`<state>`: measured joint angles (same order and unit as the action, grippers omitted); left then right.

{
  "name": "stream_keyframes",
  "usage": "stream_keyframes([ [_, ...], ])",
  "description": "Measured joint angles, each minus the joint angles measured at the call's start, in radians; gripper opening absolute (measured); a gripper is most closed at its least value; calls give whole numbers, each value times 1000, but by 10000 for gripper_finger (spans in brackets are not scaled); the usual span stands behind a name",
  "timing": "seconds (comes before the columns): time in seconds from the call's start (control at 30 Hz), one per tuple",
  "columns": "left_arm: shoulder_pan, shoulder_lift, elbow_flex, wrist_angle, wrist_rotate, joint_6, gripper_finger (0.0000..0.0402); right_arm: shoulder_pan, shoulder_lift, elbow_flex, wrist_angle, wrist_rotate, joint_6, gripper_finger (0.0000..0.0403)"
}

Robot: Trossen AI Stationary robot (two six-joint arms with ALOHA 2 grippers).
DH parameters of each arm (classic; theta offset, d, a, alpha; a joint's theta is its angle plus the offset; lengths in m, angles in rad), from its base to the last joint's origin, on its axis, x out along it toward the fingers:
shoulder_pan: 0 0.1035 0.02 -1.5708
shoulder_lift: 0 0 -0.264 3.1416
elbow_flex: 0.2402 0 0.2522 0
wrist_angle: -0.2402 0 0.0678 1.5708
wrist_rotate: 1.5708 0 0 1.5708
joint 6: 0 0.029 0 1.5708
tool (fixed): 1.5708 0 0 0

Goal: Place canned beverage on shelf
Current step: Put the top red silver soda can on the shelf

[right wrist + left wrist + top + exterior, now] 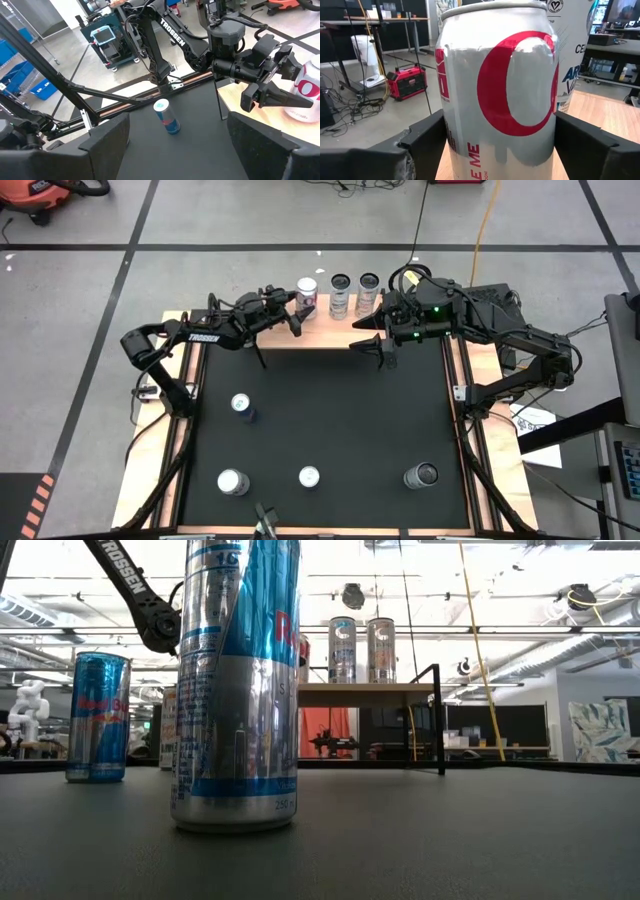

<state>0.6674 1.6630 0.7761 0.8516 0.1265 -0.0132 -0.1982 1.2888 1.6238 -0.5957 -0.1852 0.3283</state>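
The shelf (345,315) stands at the table's far edge, with a pale wood top and black legs (438,720). Two silver cans (340,295) (369,292) stand on it. A white can with a red circle (500,85) stands upright at the shelf's left end (307,295). My left gripper (298,315) is shut on this can. My right gripper (372,345) hangs open and empty over the mat's far edge, just in front of the shelf's right end. My left gripper has the white can's lower body between its two fingers, one on each side wall (446,140) (554,135). The fingers (280,100) come about level from the table's left and near side. The can is upright over the shelf top; its base is hidden.
Several more cans stand on the black mat: a blue one (240,405) at mid left (167,117), and three along the near edge (233,482) (309,477) (421,476). The mat's centre is bare (340,410).
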Motion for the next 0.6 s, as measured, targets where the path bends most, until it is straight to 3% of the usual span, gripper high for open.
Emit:
stream_keyframes([
  [0.6,-2,-8,-1,26,41,-26,334,0,0,0,0,0,0,315],
])
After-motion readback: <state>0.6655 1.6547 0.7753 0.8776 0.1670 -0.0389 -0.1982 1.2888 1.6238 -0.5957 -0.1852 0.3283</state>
